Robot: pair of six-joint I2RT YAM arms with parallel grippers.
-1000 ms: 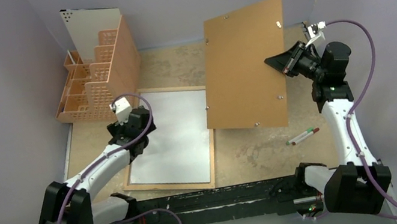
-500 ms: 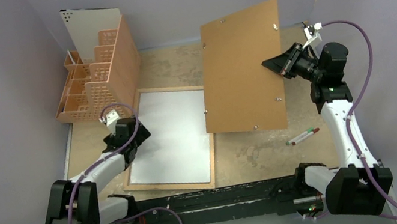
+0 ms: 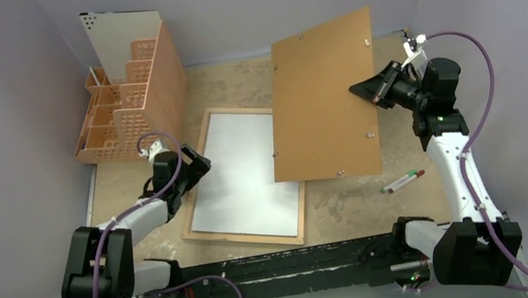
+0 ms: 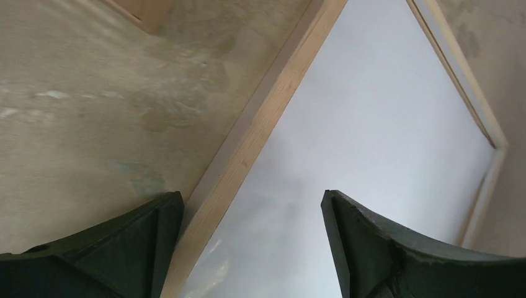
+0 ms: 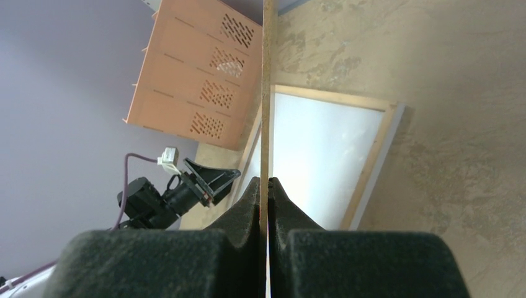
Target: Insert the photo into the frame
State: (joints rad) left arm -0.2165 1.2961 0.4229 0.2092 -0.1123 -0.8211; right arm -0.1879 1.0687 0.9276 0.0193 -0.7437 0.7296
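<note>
So the frame point(image 4: 260, 124) is lying back side up on the table point(image 3: 350, 199), turned a bit crooked, wood rim facing up. Inside the rim sits the photo point(image 3: 244, 172), or at least I think that's what it is, since only a plain white side shows. The left gripper point(image 4: 250, 202) is wide open and moving low over the frame's left rim, with 1 finger out over the table and the other over the white sheet. The right gripper point(image 5: 264, 183) is clamped tight on the edge of the brown backing board point(image 3: 325, 98), holding it up in the air, tilted, over the frame's right side. 2 pens point(image 3: 402, 181) lie near the right arm, and there's an orange organizer point(image 3: 135, 98) back left.
</note>
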